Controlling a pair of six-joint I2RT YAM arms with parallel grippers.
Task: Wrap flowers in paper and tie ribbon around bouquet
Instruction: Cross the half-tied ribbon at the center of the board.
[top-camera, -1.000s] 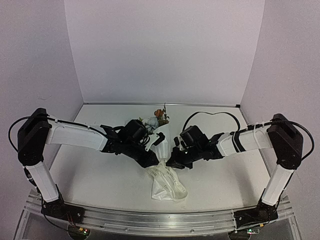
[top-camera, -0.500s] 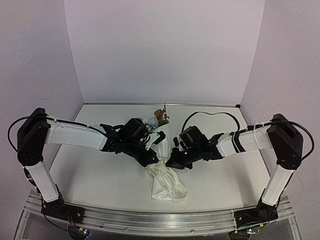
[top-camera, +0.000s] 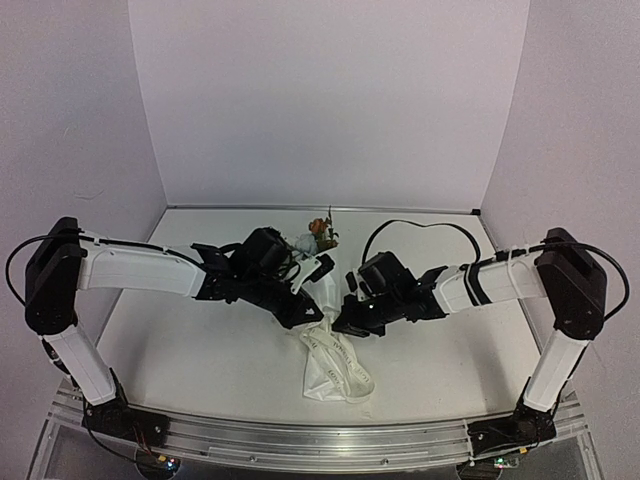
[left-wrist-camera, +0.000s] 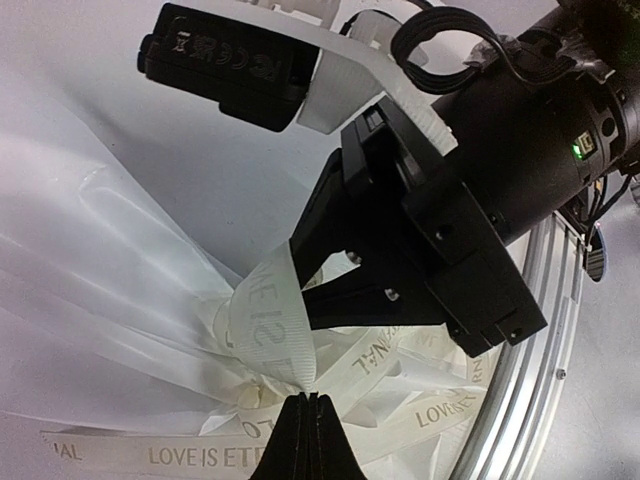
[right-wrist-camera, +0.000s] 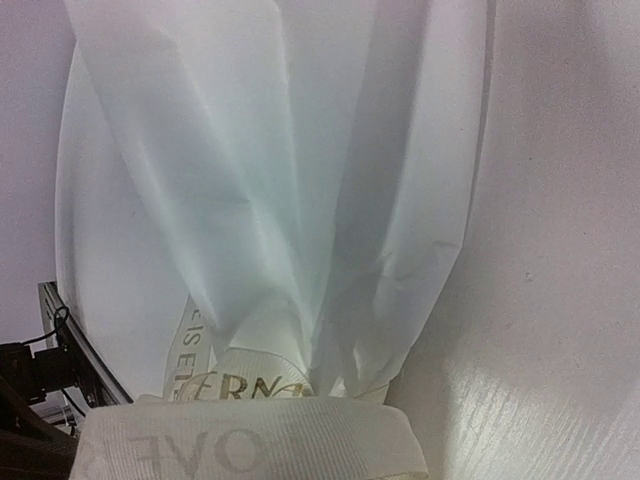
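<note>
The flowers (top-camera: 320, 232) stick out of the far end of the paper (top-camera: 335, 370), which is bunched round the stems and fans out towards the near edge. In the left wrist view, my left gripper (left-wrist-camera: 310, 400) is shut on a loop of the ribbon (left-wrist-camera: 265, 330), printed with lettering, at the paper's pinched neck (left-wrist-camera: 90, 260). Just beyond the loop are the right gripper's black fingers (left-wrist-camera: 360, 300). From above, the left gripper (top-camera: 303, 313) and right gripper (top-camera: 340, 322) meet at that neck. The right wrist view shows the paper cone (right-wrist-camera: 270, 180) and a taut ribbon band (right-wrist-camera: 250, 440); its own fingers are hidden.
A black cable (top-camera: 415, 228) loops over the table behind the right arm. An aluminium rail (top-camera: 320, 440) runs along the near edge, also visible as a rail (left-wrist-camera: 530, 350) in the left wrist view. Pale walls close in the table at the back and both sides.
My left gripper has closed onto the ribbon loop and its arm has shifted slightly to the left. The right arm has held still.
</note>
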